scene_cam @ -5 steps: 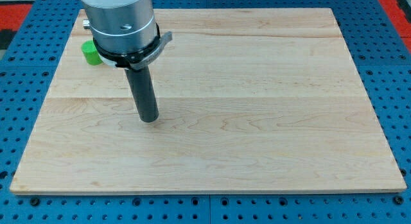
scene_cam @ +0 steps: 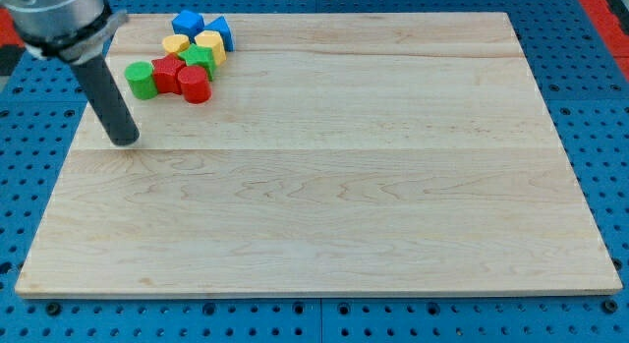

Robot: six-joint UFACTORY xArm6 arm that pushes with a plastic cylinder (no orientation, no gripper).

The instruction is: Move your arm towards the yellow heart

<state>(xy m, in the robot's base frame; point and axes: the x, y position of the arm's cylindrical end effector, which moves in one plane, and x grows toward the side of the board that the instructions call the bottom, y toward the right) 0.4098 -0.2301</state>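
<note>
My tip rests on the wooden board near its left edge, below and left of a cluster of blocks at the view's top left. It touches no block. The cluster holds two yellow blocks, one on the right and one on the left; I cannot tell which is the heart. The nearest block to my tip is a green cylinder, up and slightly right of it.
Also in the cluster are two blue blocks, a green block, a red block and a red cylinder. A blue pegboard surrounds the board.
The arm has moved left and up the view, from near the board's middle-left to its left edge. The block cluster it hid before now shows.
</note>
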